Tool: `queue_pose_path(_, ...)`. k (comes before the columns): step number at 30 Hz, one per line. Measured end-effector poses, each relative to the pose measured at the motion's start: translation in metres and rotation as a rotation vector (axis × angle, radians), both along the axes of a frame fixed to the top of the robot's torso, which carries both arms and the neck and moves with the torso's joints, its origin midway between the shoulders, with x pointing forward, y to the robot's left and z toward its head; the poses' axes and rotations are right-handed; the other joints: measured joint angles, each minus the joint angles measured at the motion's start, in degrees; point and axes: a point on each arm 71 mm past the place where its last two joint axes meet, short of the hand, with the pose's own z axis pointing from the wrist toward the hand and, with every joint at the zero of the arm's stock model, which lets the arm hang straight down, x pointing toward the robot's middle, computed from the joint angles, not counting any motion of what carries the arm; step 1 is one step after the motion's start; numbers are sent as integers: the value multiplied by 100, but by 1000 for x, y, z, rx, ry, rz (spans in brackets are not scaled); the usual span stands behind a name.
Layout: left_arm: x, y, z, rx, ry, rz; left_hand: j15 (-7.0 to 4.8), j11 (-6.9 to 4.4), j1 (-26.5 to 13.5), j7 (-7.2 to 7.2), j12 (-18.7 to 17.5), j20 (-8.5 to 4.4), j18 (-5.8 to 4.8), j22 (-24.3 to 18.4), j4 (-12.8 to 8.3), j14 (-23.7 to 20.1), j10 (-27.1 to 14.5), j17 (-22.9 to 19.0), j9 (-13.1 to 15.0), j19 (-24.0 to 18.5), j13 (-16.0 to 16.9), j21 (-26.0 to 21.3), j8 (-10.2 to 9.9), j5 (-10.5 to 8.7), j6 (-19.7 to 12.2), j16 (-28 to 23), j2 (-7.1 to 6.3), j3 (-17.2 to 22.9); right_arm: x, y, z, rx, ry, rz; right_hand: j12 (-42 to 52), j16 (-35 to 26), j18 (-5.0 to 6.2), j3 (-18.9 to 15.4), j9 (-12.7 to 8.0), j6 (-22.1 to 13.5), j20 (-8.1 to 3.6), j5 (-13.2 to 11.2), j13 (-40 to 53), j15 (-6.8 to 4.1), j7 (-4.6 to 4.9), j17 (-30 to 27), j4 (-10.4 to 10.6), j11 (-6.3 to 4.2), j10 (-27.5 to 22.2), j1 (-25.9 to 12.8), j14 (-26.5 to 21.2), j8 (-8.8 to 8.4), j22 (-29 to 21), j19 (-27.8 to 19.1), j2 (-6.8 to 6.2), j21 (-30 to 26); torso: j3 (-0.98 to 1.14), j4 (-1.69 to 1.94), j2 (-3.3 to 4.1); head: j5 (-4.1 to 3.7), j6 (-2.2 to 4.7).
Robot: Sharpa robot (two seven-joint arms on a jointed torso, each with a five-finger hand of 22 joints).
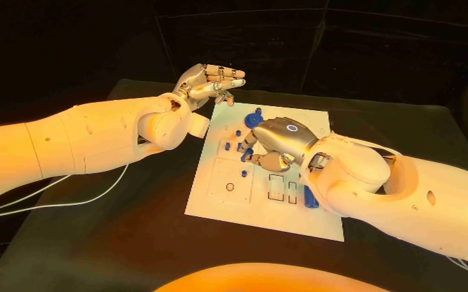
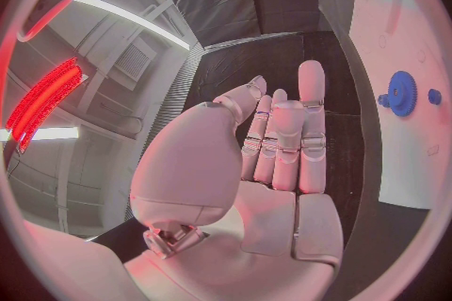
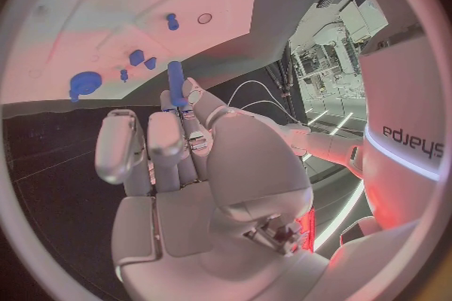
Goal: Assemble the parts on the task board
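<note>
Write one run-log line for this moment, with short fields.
left hand: open, raised beyond board | right hand: holds blue peg over board | gear: on board, far end

Head camera overhead, wrist cameras close, sharing task board point(image 1: 234, 190)

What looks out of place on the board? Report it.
Nothing stands out. The board lies flat, blue parts sit on it, the right hand holds a blue peg, and the left hand is raised beside the board, holding nothing.
</note>
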Motion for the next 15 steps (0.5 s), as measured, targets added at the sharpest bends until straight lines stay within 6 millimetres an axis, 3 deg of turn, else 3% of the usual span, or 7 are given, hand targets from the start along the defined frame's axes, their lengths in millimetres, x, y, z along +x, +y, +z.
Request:
queue_pose_path(7, 1, -1, 0, 0, -1, -1, 0, 0, 0, 0, 0, 0, 0, 0, 0, 0, 0, 0, 0, 0, 0, 0, 0, 0, 0, 0, 0, 0, -3, 15, -22, -8, 44, 36, -11, 24, 1, 74, 0, 0, 0, 1, 3, 0, 0, -6, 3, 21, 21, 17, 0, 0, 7, 0, -32, 0, 4, -3, 0, 92, -41)
queue_pose_path(15, 2, -4, 0, 0, -2, -4, 0, 0, 0, 0, 0, 0, 0, 0, 0, 0, 0, 1, 0, 0, 0, 0, 0, 0, 0, 0, 0, 0, -6, 26, -38, -20, 73, 74, -13, 24, 1, 104, 0, 0, 0, 29, 2, 0, 0, -7, 8, 21, 21, -8, 0, 0, 6, 0, -68, 0, 8, -10, 0, 120, -58)
